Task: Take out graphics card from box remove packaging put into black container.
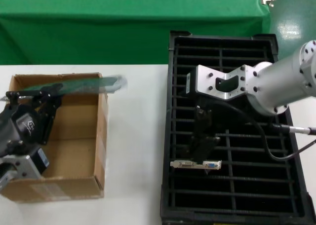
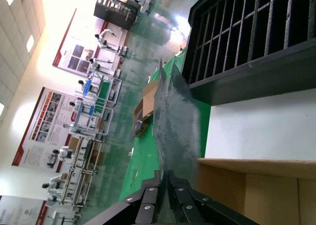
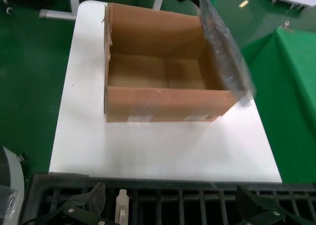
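My left gripper (image 1: 45, 95) is shut on one end of the packaging (image 1: 84, 85), a crinkly translucent grey-green bag held flat above the far wall of the cardboard box (image 1: 74, 183). In the left wrist view the bag (image 2: 175, 121) runs out from between the closed fingertips (image 2: 165, 178). My right gripper (image 1: 204, 143) hangs open over the black container (image 1: 237, 205). The graphics card stands in a slot just below it, its silver bracket (image 1: 196, 164) showing a white and a blue port. In the right wrist view the bracket (image 3: 122, 207) sits beside one spread finger (image 3: 94, 199), untouched.
The box (image 3: 163, 104) looks plain inside, with nothing showing in the visible part. White tabletop (image 1: 133, 136) lies between the box and the tray. A green cloth-covered table (image 1: 98, 18) stands behind. The tray's other slots (image 1: 247, 185) hold nothing.
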